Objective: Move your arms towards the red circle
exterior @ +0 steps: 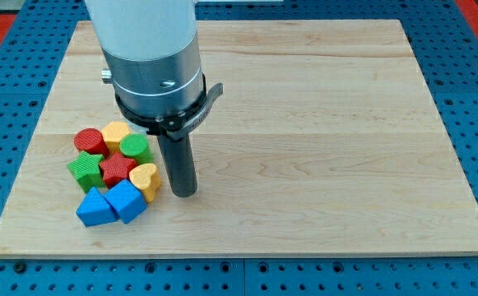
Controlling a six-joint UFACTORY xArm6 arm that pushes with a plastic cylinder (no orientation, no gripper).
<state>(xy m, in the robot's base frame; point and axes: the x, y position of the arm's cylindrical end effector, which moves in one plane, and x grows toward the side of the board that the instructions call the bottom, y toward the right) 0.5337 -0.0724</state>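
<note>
And we start at the view's left, where the wooden surface (321,140) lies pale and smooth, its grain running in long streaks, with a blue pegboard base (469,99) dotted with holes showing around its edges. A tight cluster of ribbed plastic blocks sits in the lower left part of the board.

Leftmost at the top of the cluster, there it is: the red circle (88,140), a short round cylinder. Just below it sits a green star-like block (83,168), its points pressing against its neighbours. At the bottom left, a blue triangular block (95,208) with a sloped face, and touching it on the right a second blue block (126,200), chunkier and more angular.

Moving right, a yellow hexagonal block (116,133) stands just beside the red circle at the top. Below that, a green round block (136,149), and under it a red star-shaped block (117,170) in the heart of the pile. Then a yellow heart (146,180) on the cluster's right edge.

Right beside that heart, my tip (185,193) rests on the wood, a dark, matte, straight rod. It is close to the yellow heart, though I cannot tell if they touch, and the whole cluster lies between it and the red circle. There is no claw here, so nothing is gripped. Above, the rod runs into a black clamp ring (169,115) and a broad silvery-white cylinder housing (144,49).
</note>
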